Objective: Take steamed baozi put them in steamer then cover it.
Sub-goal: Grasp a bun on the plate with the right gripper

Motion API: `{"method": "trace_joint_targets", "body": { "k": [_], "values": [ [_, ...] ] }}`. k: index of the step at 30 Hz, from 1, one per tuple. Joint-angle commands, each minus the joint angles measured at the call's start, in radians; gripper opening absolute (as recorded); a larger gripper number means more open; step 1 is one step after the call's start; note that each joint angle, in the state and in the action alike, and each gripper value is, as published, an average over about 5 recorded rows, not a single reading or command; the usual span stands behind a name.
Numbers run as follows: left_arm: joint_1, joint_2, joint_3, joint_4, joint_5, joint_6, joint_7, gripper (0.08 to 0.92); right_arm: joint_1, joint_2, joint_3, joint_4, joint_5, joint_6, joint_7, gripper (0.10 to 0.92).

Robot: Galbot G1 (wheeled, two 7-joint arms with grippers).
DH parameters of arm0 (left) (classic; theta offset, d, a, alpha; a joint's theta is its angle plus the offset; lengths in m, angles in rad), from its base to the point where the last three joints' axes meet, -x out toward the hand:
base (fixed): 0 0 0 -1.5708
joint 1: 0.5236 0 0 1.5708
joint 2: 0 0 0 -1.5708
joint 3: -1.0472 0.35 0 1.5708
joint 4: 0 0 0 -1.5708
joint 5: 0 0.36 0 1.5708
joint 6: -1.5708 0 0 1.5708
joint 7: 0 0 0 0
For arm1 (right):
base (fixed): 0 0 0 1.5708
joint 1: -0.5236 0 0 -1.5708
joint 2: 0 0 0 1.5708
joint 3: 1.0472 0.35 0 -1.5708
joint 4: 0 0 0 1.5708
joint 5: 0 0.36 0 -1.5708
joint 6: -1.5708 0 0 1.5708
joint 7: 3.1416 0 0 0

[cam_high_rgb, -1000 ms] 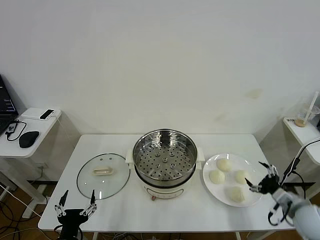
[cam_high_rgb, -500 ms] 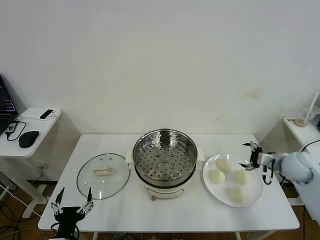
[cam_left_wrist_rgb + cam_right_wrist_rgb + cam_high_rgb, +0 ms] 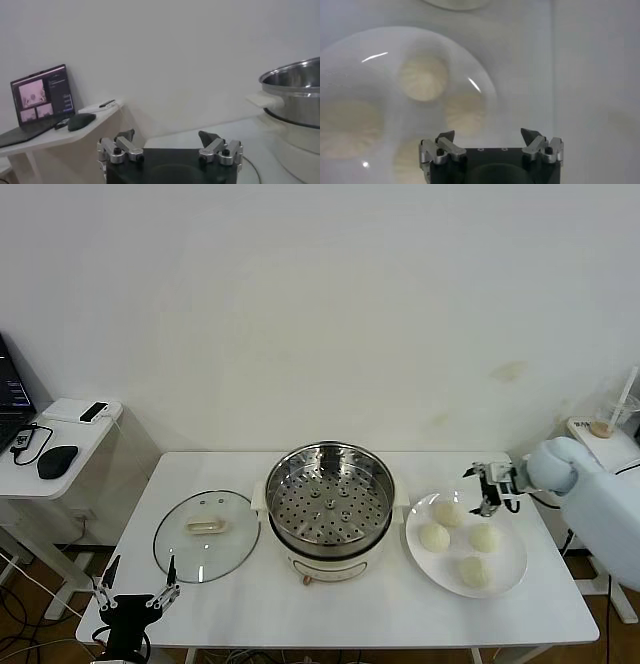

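Four cream-white baozi lie on a white plate (image 3: 506, 575) at the table's right: one at the back (image 3: 448, 513), one at the left (image 3: 434, 536), one at the right (image 3: 484, 537), one at the front (image 3: 475, 572). My right gripper (image 3: 487, 488) is open and empty, above the plate's back edge, near the back baozi. The right wrist view shows the baozi (image 3: 424, 78) on the plate (image 3: 350, 50) below the open gripper (image 3: 491, 134). The steamer (image 3: 329, 509) stands open at the centre. The glass cover (image 3: 206, 534) lies left of it. My left gripper (image 3: 135, 576) is open at the front left edge.
A side table at the left (image 3: 60, 446) holds a mouse, a laptop and cables. Another small table (image 3: 610, 446) with a cup stands at the right. The left wrist view shows the steamer's side (image 3: 292, 100) and the laptop (image 3: 41, 95).
My right arm has swung down from the table's front right corner to the plate's back edge. My left gripper has stayed at about the same height at the front left edge.
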Motion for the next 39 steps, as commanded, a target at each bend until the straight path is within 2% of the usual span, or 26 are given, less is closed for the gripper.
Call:
{"method": "trace_joint_targets", "body": {
  "k": [1,19,23,30,39],
  "values": [
    [-0.001,0.005,-0.011,0.007,0.005,-0.002,0.005,0.823,0.078,0.079,-0.116,-0.112,-0.009,0.017,-0.043,0.823],
    [-0.008,0.007,-0.026,0.009,0.004,-0.004,0.006,0.823,0.057,0.155,-0.094,-0.219,-0.075,0.029,0.017,0.817],
    [-0.007,0.009,-0.029,0.010,0.004,-0.004,0.007,0.823,0.057,0.161,-0.098,-0.222,-0.074,0.024,0.014,0.767],
    [-0.006,0.009,-0.029,0.010,0.003,-0.004,0.006,0.823,0.058,0.155,-0.102,-0.213,-0.066,0.025,0.008,0.611],
    [-0.007,0.013,-0.025,0.004,0.003,-0.003,0.006,0.823,0.115,0.059,-0.149,-0.062,0.035,-0.005,-0.031,0.585]
  ]
}}
